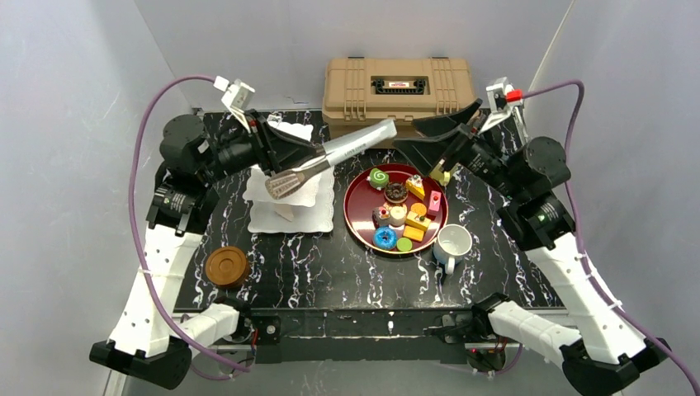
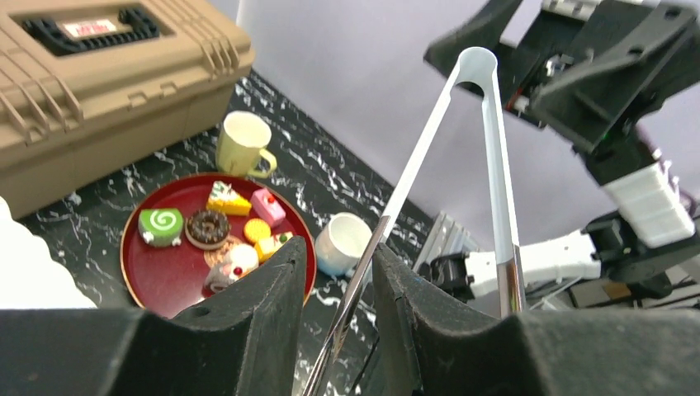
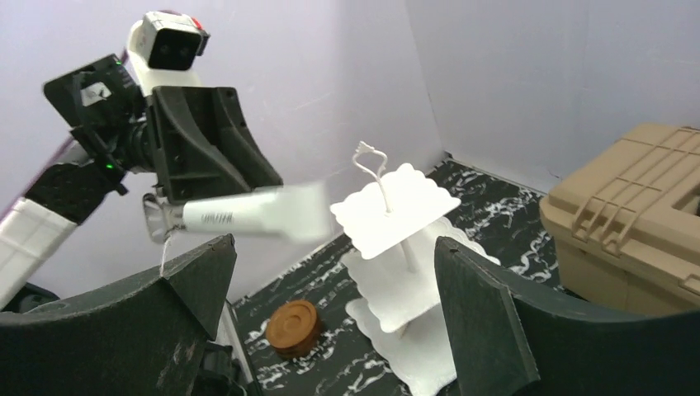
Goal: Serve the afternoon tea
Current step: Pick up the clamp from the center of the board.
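My left gripper (image 2: 337, 252) is part-closed on the tongs (image 2: 437, 140), seemingly on one arm only; my right gripper (image 3: 330, 264) gapes wide, empty. Pastries (image 1: 400, 210) sit on the red tray (image 1: 357, 223) beside the stand (image 1: 285, 219). Risk — tongs swivel or slip, since the hold is off-centre.

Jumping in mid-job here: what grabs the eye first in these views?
The left gripper holds long tongs in the air above the white tiered stand at the table's left, their looped end aimed at the wide-open right gripper. At the centre, colourful toy pastries sit on the dark red tray, while the stand's tiers are bare.
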### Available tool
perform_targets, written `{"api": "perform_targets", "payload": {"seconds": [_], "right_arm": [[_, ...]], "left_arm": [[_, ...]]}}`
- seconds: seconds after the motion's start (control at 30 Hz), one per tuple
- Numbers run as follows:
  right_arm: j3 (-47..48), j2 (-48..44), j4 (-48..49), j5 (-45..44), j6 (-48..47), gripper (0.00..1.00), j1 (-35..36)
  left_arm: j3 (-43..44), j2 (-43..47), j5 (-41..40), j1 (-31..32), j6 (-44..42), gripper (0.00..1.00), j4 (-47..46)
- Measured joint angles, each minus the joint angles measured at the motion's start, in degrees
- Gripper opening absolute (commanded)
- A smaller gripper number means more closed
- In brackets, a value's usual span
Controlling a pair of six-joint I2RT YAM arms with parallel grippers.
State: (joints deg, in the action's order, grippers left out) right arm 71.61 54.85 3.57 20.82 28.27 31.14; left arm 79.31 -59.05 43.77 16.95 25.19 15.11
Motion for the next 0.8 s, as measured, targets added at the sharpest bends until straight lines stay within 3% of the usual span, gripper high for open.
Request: {"api": "perform_targets", "payload": {"seconds": [0.2,0.4,0.8], "right_arm": [[-4.6,-0.6,10.3,4.3,8.3,0.98,0.0],[-5.7,9.4,26.4,9.4,19.2,0.98,1.3],[-3.8,17.8,31.1,6.3,17.9,0.98,13.0]], "left_arm": [[2.3,-1.7,0.4,-2.3,7.2,0.0,-5.5],[2.3,-2.6,0.4,-2.3,10.3,0.0,-7.3],[2.1,-2.6,0.4,-2.3,10.7,0.0,-8.5]]}}
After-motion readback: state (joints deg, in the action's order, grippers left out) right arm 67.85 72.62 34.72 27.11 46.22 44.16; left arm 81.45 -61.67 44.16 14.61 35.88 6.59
